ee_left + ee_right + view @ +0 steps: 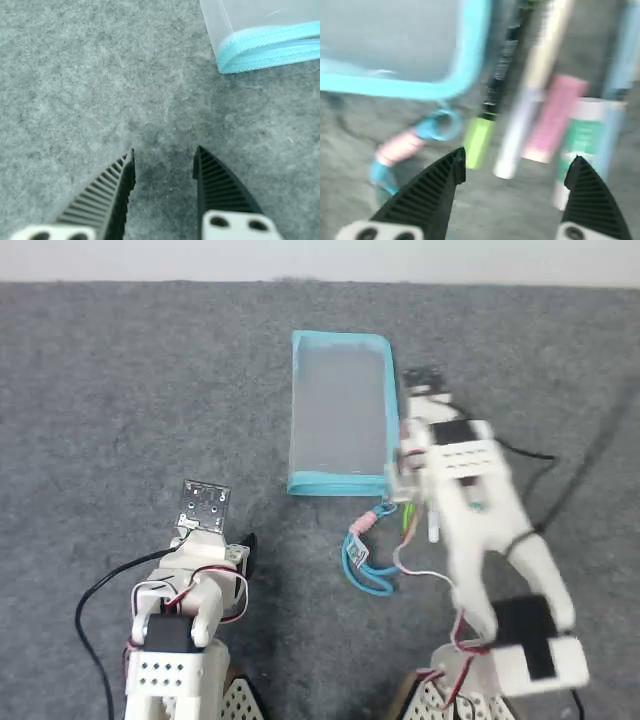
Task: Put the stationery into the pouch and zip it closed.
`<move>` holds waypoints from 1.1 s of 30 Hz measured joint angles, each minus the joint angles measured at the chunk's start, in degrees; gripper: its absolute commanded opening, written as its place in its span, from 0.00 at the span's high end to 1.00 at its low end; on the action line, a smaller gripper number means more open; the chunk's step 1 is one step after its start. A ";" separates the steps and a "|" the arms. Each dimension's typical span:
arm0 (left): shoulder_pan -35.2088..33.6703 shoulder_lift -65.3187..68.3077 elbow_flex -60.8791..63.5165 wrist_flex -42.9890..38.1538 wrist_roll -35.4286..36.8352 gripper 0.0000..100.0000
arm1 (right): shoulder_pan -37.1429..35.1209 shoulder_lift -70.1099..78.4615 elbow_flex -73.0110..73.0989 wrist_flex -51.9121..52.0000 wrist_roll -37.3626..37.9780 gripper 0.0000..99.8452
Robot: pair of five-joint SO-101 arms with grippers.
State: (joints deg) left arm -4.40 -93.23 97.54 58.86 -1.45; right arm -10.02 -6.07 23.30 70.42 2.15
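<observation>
This looks like a small robotics lab or a maker's test bench. The tabletop point(120, 370) is covered up to its edges with a grey, felt-like mat. At the near edge stand two small arms, the left arm point(185, 630) and the right arm point(480, 530). They are built of white plastic parts with loose coloured wires point(458, 638). A black cable point(82, 615) curves toward the near edge. Beyond the far edge lies a plain pale strip point(320, 260), perhaps a wall.
</observation>
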 measured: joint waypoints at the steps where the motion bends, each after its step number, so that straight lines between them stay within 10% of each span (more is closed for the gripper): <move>1: 0.00 0.00 0.00 0.00 0.00 0.82 | 2.11 -1.05 0.00 0.44 3.96 0.69; 10: 0.00 0.00 0.00 0.00 0.00 0.82 | 13.45 -0.09 0.00 0.26 22.86 0.69; 33: 0.00 0.00 0.00 0.00 0.00 0.82 | -1.32 8.62 -0.79 -10.37 7.82 0.82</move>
State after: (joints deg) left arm -4.40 -93.23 97.54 58.86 -1.45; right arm -11.34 2.55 22.51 60.04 9.98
